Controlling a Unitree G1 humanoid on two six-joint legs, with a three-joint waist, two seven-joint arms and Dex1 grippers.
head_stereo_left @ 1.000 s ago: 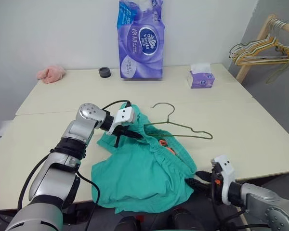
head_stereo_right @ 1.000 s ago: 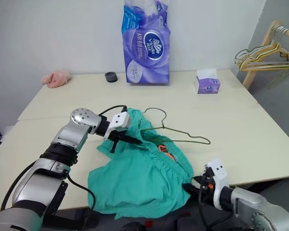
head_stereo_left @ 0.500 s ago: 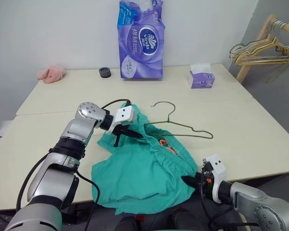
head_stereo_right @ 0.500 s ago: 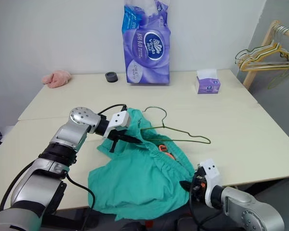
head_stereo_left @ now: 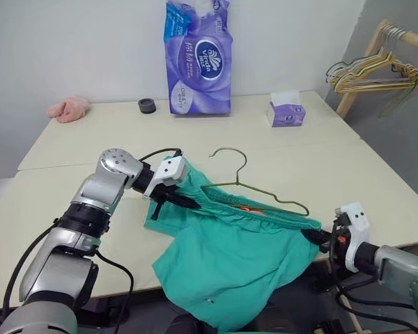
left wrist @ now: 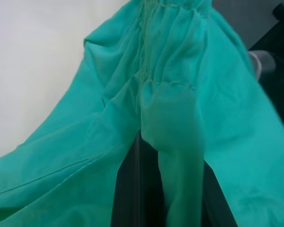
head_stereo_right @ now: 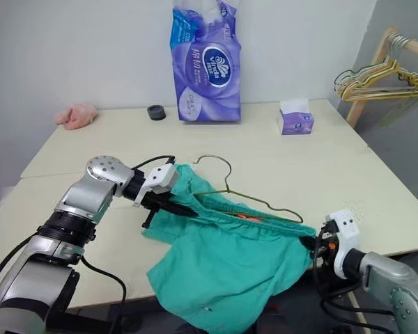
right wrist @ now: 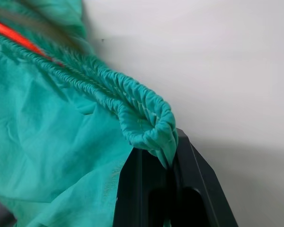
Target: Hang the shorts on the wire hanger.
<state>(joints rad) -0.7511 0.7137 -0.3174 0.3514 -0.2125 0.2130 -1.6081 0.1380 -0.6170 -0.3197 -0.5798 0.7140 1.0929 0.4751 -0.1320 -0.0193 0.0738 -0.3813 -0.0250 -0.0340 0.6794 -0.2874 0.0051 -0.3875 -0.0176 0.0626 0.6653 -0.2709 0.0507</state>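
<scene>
So your left gripper (head_stereo_left: 184, 202) is clamped down on one end of the shorts (head_stereo_left: 237, 261), and your right gripper (head_stereo_left: 316, 239) is pinched tight on the gathered waistband at the other end, right at the near right edge of the table (head_stereo_left: 376, 188). The waistband is pulled out in a line between them, and the rest of the teal fabric sags over the near table edge. The wire hanger (head_stereo_left: 254, 188) sits with its lower part in the opening of that stretched waistband, hook pointing to the far side, its lower wire touching or overlapping the fabric. Farther back you've got a purple tissue pack (head_stereo_left: 197, 59), a small tissue box (head_stereo_left: 286, 111), a black ring (head_stereo_left: 147, 106) and a pink cloth (head_stereo_left: 69, 108). A rack of hangers (head_stereo_left: 373, 69) stands at far right.
</scene>
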